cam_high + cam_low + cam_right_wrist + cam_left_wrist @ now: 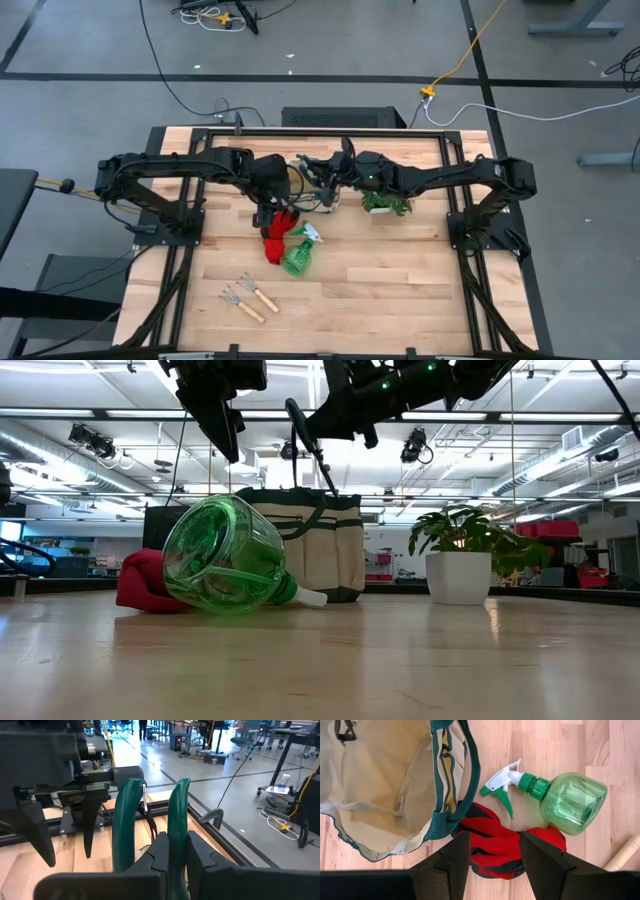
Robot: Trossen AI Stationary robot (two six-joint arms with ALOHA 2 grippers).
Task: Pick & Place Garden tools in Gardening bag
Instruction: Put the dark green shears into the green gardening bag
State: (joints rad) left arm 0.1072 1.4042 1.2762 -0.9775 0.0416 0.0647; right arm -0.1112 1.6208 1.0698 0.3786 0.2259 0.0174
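Observation:
My right gripper [178, 851] is shut on the green-handled pruning shears [125, 820], held in the air above the cream bag with green trim [310, 540]; the shears also show in the low view [303, 430]. My left gripper [492, 854] is open, pointing down, its fingers on either side of the red gloves [495, 842] and above them, touching nothing. The gloves lie on the table against the bag's side. The green spray bottle [570, 802] lies on its side next to the gloves. Two wooden-handled rakes [250, 295] lie nearer the table's front edge. My right gripper pinches one green handle of the shears [177, 832] between its two fingers. The other handle [125, 835] stands free beside one finger. Both handles point forward past the fingertips. The shears are lifted clear of the table and the bag; their blades are hidden.
The potted plant [385, 205] stands on the table to the right of the bag. The bag's mouth [375, 780] is open. Bare wood lies toward the near edge [400, 300]. The two grippers are close together over the bag.

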